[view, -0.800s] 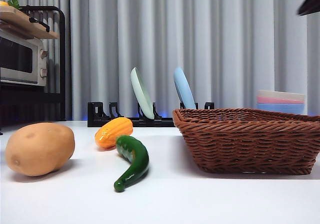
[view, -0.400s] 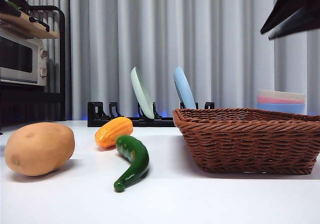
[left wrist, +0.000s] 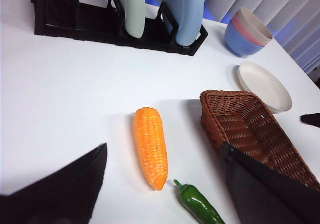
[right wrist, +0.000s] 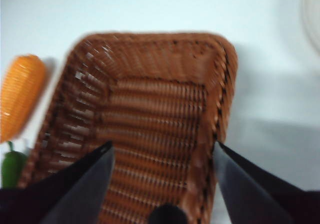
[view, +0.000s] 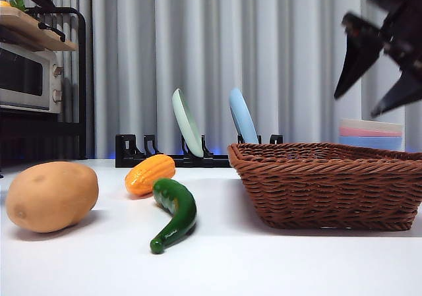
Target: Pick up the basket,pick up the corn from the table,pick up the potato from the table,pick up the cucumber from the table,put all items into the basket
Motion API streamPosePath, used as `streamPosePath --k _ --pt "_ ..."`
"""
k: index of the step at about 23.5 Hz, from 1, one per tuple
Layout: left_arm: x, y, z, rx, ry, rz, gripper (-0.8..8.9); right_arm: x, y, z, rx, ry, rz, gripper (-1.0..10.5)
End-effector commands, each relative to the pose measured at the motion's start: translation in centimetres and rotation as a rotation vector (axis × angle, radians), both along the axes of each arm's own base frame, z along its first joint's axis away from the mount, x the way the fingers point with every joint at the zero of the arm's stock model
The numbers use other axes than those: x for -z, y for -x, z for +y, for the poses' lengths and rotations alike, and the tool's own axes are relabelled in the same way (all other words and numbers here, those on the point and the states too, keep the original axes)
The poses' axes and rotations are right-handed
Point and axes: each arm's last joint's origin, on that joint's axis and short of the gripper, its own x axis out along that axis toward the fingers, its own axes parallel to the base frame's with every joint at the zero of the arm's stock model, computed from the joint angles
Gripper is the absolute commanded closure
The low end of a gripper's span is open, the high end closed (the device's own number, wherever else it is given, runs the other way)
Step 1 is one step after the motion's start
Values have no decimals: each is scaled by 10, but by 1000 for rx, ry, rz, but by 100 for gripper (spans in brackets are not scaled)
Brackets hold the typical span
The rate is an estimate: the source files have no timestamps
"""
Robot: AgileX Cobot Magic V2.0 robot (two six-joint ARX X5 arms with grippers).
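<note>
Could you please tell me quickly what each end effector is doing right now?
Left end effector: open, holding nothing.
Right end effector: open, empty, above the dark-brown woven wicker basket.

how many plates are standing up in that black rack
2: a pale green plate toward the rack's middle, and a blue plate beside it, nearer the basket.

Bright even light, right wrist view seemingly motion-blurred

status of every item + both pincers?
basket: on table, empty
corn: on table, untouched
potato: on table, untouched
cucumber: on table, untouched
right pincer: open, above basket
left pincer: open, over table, holding nothing
</note>
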Motion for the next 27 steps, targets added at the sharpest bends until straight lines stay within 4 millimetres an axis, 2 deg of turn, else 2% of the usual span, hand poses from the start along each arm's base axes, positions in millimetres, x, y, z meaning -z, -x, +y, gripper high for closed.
streamPosePath --k 1,9,15,17,18,25,27 --pt "0 -1 -2 15 -4 -6 438 13 -12 1 -23 29 61 695" --pt "0 -1 -7 39 -5 -2 438 51 -22 1 -12 102 240 703" --pt "1 -2 -12 38 -19 1 438 37 -18 1 -23 93 179 671" --pt "2 -3 -13 30 -26 6 438 29 -15 0 -16 98 148 570" --pt "3 -4 -13 30 -27 8 438 25 -14 -1 -2 116 136 566" --pt "7 -8 -17 40 -15 40 439 26 -10 -3 47 148 178 588" --pt "10 -10 -19 47 -12 52 439 30 -12 -3 56 135 200 691"
